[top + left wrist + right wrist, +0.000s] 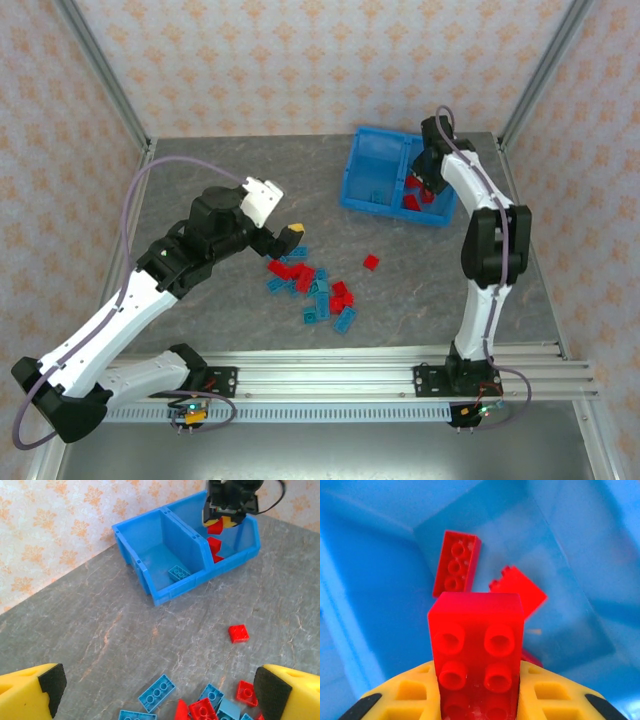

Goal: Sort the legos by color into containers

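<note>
Red lego brick (476, 650) sits clamped in the right pincer (480, 702), above the blue bin's (362, 165) right compartment, where other red bricks (456, 562) lie. Left pincer (160, 687) stands wide, empty, near the loose pile (312, 285) on the bench (200, 170).

Legos (305, 272) before and left of bin (375, 160)

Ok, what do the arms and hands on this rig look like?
The left arm and right arm both have white shells with black joints. A thin lilac cable loops loosely along each. The left hand and right hand match: chunky yellow fingers with black pads on the inner faces.
</note>
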Available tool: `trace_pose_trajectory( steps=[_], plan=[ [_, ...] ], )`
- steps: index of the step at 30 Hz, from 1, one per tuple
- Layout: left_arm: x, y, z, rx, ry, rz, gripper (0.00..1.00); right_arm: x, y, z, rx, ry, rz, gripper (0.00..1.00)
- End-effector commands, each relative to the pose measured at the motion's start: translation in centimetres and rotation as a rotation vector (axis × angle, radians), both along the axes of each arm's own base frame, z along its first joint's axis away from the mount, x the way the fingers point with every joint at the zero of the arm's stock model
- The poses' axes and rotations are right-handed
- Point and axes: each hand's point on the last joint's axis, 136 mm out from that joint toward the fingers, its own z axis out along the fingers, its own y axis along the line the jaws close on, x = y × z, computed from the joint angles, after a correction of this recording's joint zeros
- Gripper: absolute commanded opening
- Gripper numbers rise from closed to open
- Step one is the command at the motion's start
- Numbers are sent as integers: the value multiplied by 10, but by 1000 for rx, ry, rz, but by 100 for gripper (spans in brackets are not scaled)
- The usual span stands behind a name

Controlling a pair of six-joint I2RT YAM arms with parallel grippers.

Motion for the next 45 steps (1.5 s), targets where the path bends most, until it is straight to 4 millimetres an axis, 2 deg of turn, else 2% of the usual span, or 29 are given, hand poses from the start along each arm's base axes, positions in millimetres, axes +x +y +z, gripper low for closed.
trace_pose_trajectory(
  steps=[1,3,6,8,12,16,19,22,25,28,31,35,38,41,45],
  plan=[
    [3,0,19,-92,-21,43,100,6,-1,-11,-13,68,43,32],
    [4,3,18,-90,-21,62,100,10,-5,-19,-17,95,33,38],
    [5,7,17,-86,-16,90,100,14,-11,-19,-21,104,19,45],
    [5,10,16,-82,-5,105,100,16,-12,-10,-27,88,31,49],
    [7,14,12,-90,26,144,100,16,-10,9,-30,55,66,49],
    [11,17,8,-139,68,206,100,4,-4,23,-1,23,93,48],
    [17,22,-2,-206,133,310,100,-11,6,41,62,-25,119,48],
    [23,26,-19,-300,250,440,100,-42,19,66,131,-52,156,49],
    [28,28,-42,-302,347,534,100,-82,30,99,181,-70,175,52],
    [33,32,-72,-225,430,604,100,-130,61,132,255,-123,246,61],
    [39,23,-109,-180,589,641,100,-172,101,148,345,-139,352,68],
    [48,8,-150,-100,767,669,100,-220,132,140,406,-96,401,70],
    [59,7,-175,-45,816,703,99,-245,143,125,419,-52,398,70],
    [72,4,-199,2,864,710,97,-266,145,116,407,-36,382,70],
    [88,-2,-224,55,899,705,92,-278,137,111,398,-36,345,71]
  ],
)
